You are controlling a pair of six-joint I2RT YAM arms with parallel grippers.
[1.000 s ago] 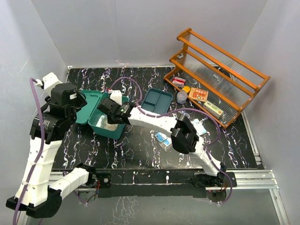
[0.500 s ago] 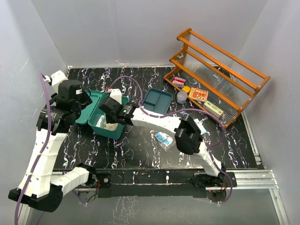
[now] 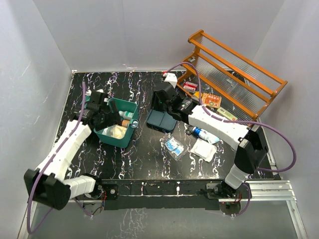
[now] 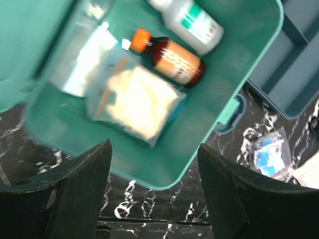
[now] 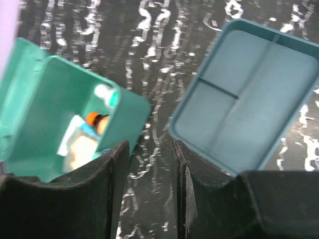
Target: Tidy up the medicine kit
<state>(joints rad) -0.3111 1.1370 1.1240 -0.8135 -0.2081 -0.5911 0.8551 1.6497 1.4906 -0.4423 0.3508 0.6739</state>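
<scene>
Over the left side of the medicine kit [image 3: 114,138], the left pincer [image 4: 153,146] hangs with its jaws spread and nothing between them. The kit sits on the dark surface [image 3: 144,160] with its lid thrown back. Inside lie a gauze packet [image 4: 139,102], a brown bottle [image 4: 172,57] and a white bottle [image 4: 192,20]. Right of the kit, the right pincer [image 5: 149,147] hovers beside a divided blue tray [image 5: 249,99], jaws apart and empty too. Further right of the kit, blue-and-white packets [image 3: 174,147], a white pouch [image 3: 203,149] and a tube [image 3: 203,133] lie loose. Packing looks partway done, with both arms between loads. Next, one pincer needs to drop onto a loose item, pinch it squarely, and carry it over the kit's rim.
</scene>
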